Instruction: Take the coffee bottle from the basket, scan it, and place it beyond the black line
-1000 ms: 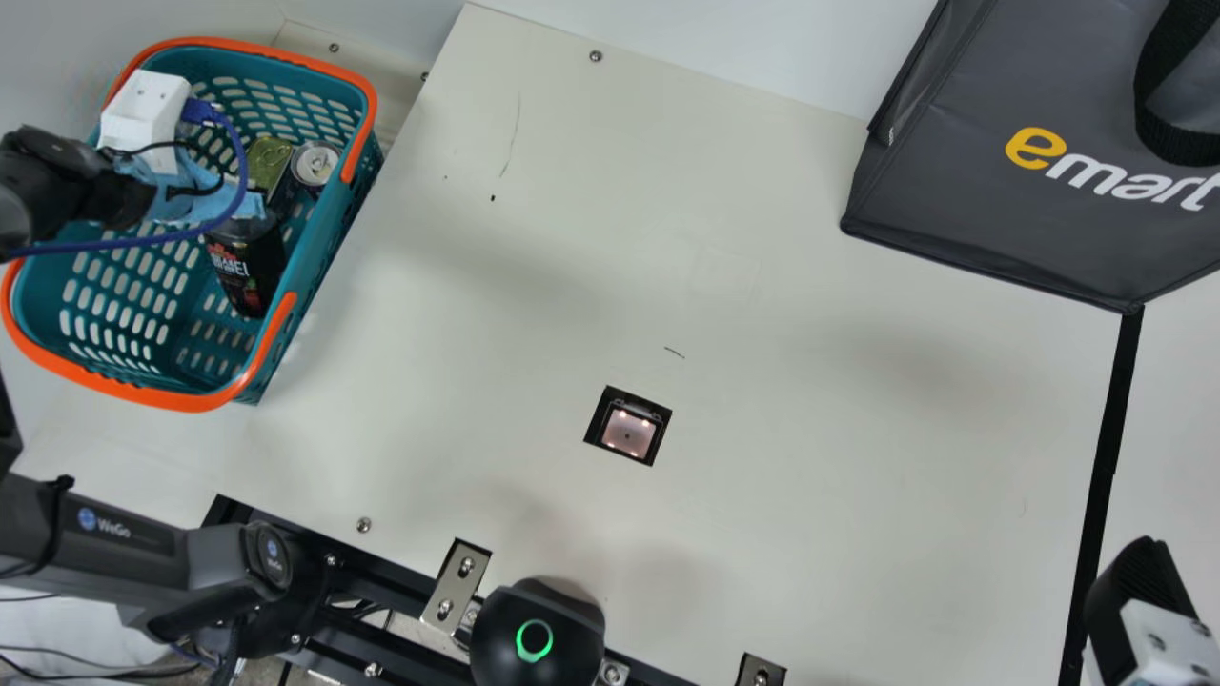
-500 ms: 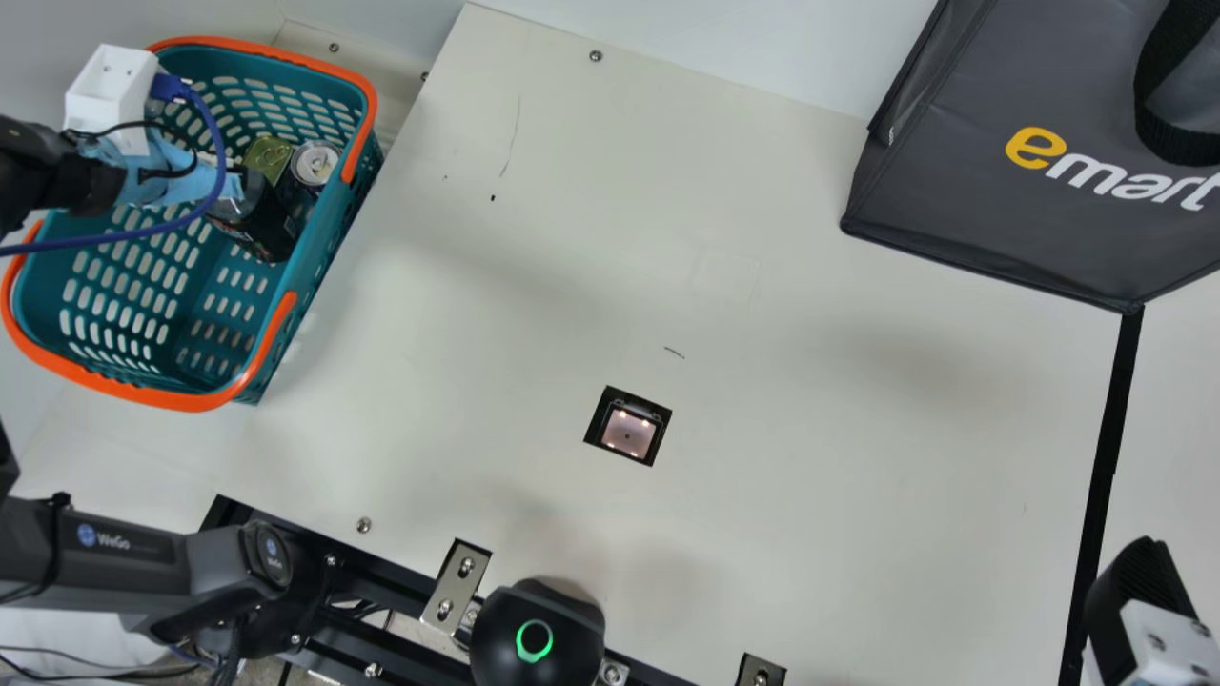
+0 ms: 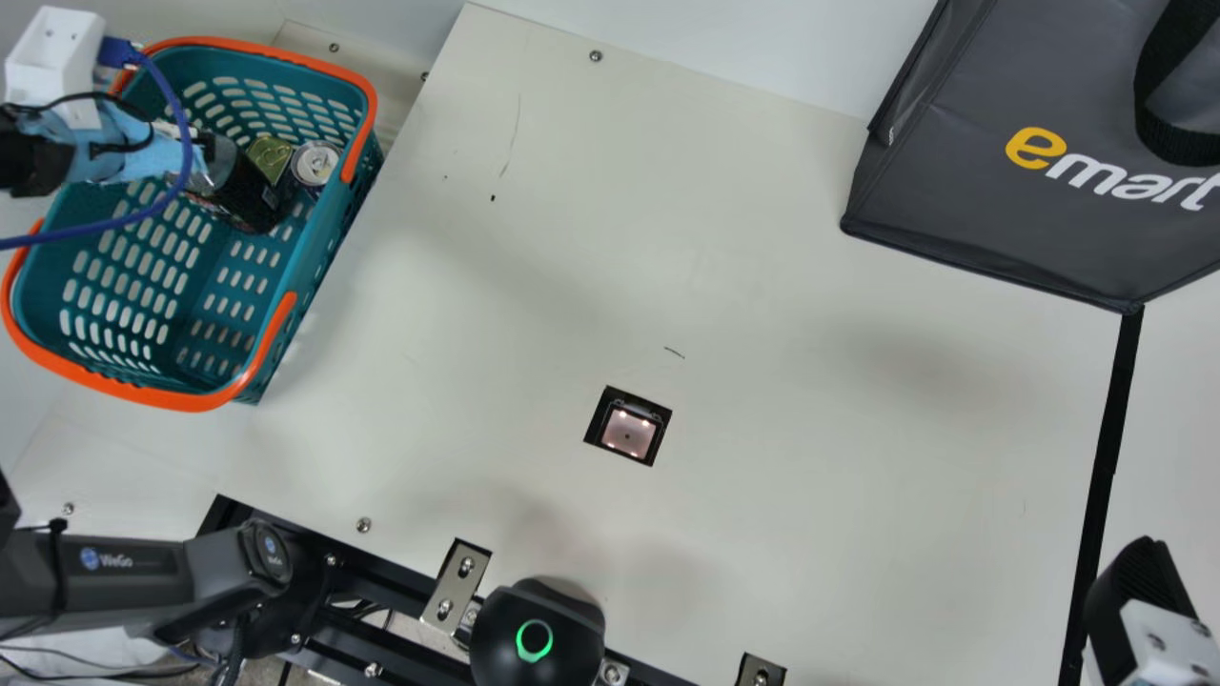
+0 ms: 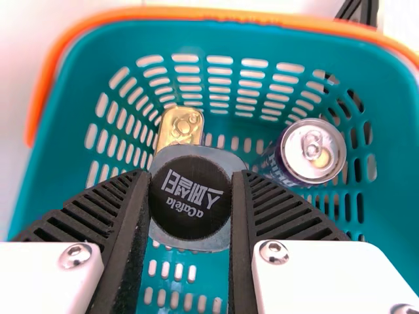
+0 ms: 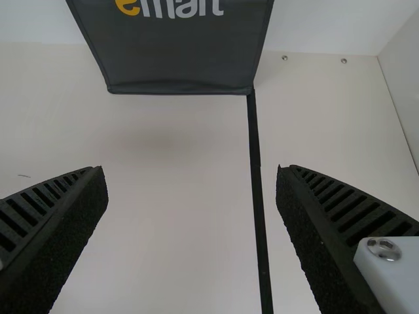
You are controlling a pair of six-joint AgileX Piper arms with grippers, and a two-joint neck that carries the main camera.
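In the main view, my left end effector has moved left and slightly up, carrying the coffee bottle along inside the basket. Its white housing, over the rim earlier, now sits outside it.

Coffee bottle seemingly blurred, main view.

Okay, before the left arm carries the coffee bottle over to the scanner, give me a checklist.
1. Left gripper closed on the coffee bottle: ok.
2. Bottle out of the basket: not ok, it hangs inside.
3. Scanner lit: ok.
4. Barcode side known: cannot tell.
5. Bottle free of the two cans: cannot tell.
6. Right gripper holding nothing: ok, open near the black line.
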